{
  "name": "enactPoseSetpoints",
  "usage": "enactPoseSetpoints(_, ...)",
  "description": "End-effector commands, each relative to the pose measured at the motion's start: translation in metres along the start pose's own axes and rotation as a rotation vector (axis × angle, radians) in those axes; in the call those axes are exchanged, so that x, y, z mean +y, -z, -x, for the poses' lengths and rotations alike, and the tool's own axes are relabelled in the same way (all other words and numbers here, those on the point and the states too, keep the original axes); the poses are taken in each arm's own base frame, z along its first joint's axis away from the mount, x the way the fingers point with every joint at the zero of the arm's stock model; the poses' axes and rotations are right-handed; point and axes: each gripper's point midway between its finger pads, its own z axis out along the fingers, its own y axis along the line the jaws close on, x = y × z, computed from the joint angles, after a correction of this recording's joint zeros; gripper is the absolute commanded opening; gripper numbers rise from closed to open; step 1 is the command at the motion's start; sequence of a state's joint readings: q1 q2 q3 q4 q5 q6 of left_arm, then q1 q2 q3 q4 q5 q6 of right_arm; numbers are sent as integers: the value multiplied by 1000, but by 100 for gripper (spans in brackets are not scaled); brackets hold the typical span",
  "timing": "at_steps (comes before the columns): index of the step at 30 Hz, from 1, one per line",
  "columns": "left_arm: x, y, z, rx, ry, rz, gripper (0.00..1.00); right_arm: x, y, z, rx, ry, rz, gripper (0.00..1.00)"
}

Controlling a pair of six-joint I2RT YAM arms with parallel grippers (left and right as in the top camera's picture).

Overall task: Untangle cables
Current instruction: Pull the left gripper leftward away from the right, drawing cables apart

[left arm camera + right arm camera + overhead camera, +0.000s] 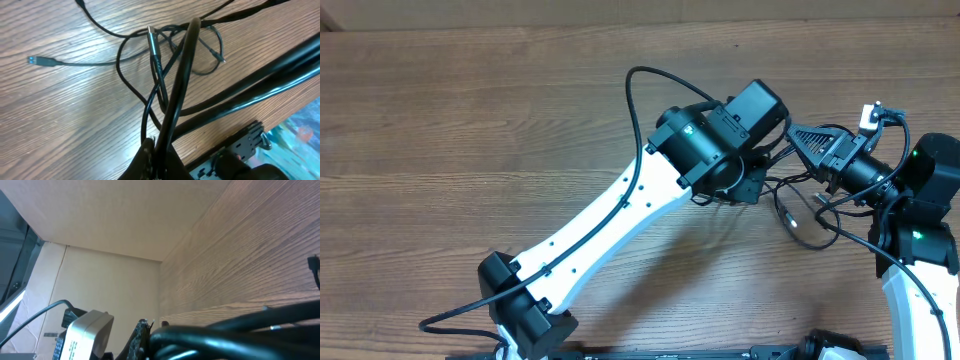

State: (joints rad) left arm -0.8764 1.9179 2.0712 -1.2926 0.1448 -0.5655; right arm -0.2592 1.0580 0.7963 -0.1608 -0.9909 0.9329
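The cables are thin black cords in a tangled loop (131, 87) on the wooden table, with a silver plug (150, 33) and a blue-tipped plug (34, 60) lying out to the left. In the overhead view the loop (798, 222) lies between the two arms. My left gripper (159, 152) is shut on strands that rise from the tangle; in the overhead view it (752, 183) sits mostly under its wrist. My right gripper (794, 134) points left just beside the left one. It (146, 332) appears shut on cable strands (235, 330) that cross close to the lens.
The table's near edge and a black slotted rail (245, 145) run close to the tangle. The right arm's wrist is just right of the loop. A white box (82, 332) and a beige wall (115, 250) show in the right wrist view.
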Motion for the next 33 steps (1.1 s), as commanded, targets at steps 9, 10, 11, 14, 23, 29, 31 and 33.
enactPoseSetpoints(9, 19, 82, 11, -150, -11, -56, 4, -4, 2, 8, -48, 20, -35, 4)
enactPoseSetpoints(10, 18, 88, 10, -157, -10, -77, 4, -4, 2, 8, -48, 19, -36, 4)
enactPoseSetpoints(11, 17, 93, 9, -161, -8, -96, 5, -4, 2, 8, -48, 19, -35, 4)
enactPoseSetpoints(14, 9, 105, 8, -164, -10, -166, 6, -4, 2, 8, -48, 18, -35, 4)
enactPoseSetpoints(23, 9, 110, 11, -168, 1, -206, 4, -5, 2, 7, -45, 32, -39, 4)
enactPoseSetpoints(29, 31, 112, 17, -168, 85, -176, 4, -6, 2, 7, -44, 29, -43, 4)
enactPoseSetpoints(31, 40, 115, 18, -143, 215, -201, 4, -6, 2, 7, -44, 33, -43, 4)
enactPoseSetpoints(33, 39, 121, 19, -112, 272, -274, 4, -7, 2, 7, -46, 34, -45, 4)
